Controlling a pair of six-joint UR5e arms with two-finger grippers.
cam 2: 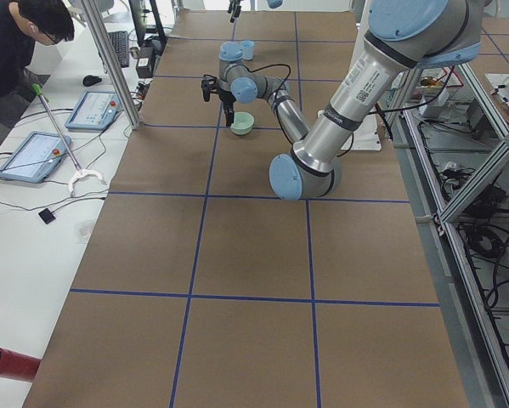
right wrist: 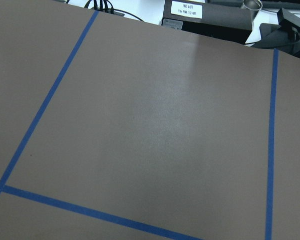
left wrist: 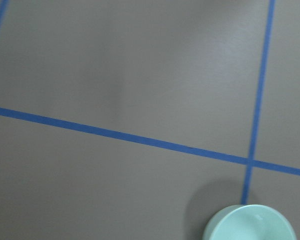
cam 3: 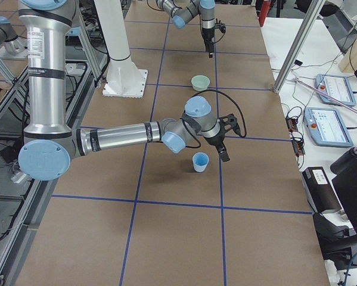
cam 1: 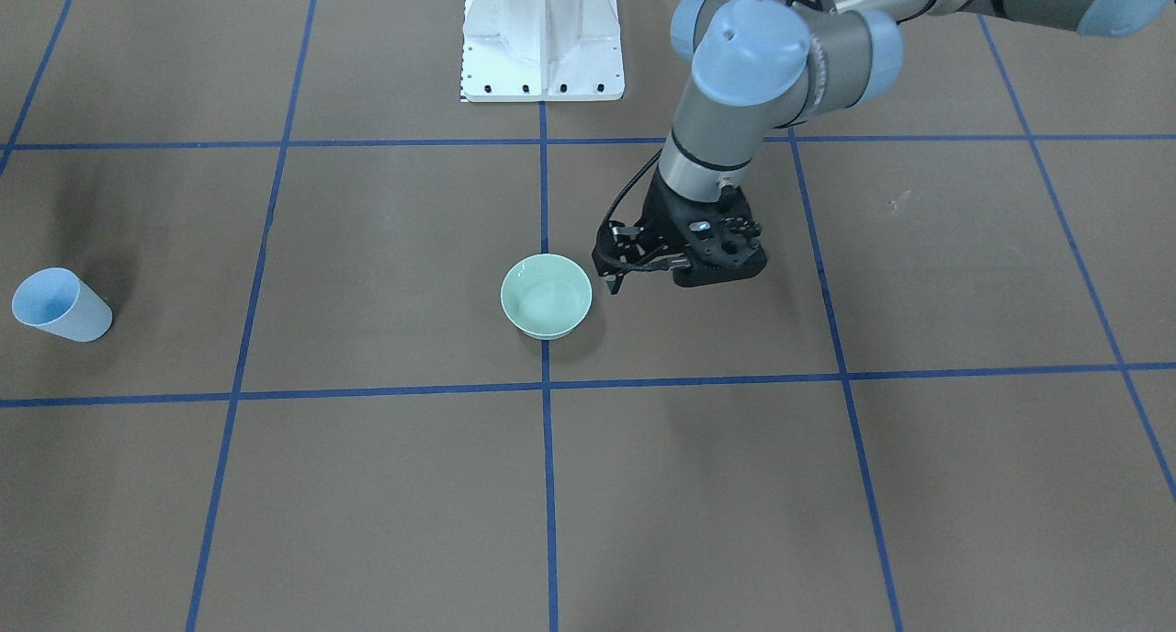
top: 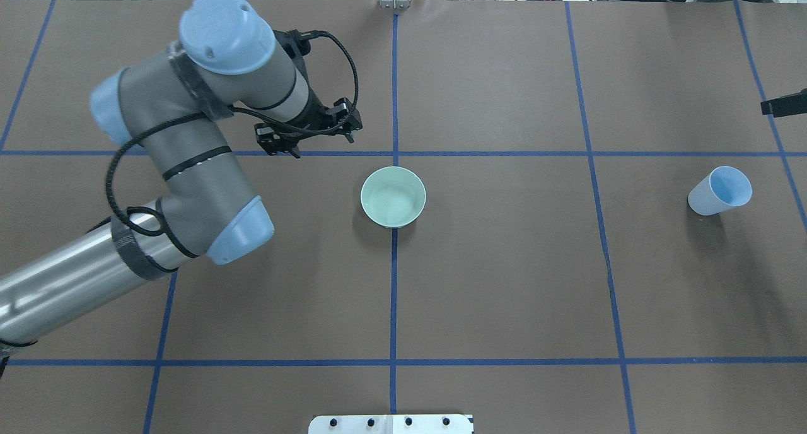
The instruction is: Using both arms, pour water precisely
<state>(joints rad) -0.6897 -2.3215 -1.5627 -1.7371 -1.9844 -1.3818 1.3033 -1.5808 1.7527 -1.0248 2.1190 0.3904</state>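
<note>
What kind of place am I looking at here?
Probably a robotics lab: a silver-grey jointed left arm and right arm, a brown table gridded with blue tape, and grey touchscreen control tablets on a white side bench.

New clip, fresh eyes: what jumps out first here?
The large left arm dominates the overhead view, with the left gripper hanging just beside a mint-green bowl at the centre of the table, on a blue tape line. Far off on the robot's right stands a pale blue cup, the right gripper close by it.
</note>
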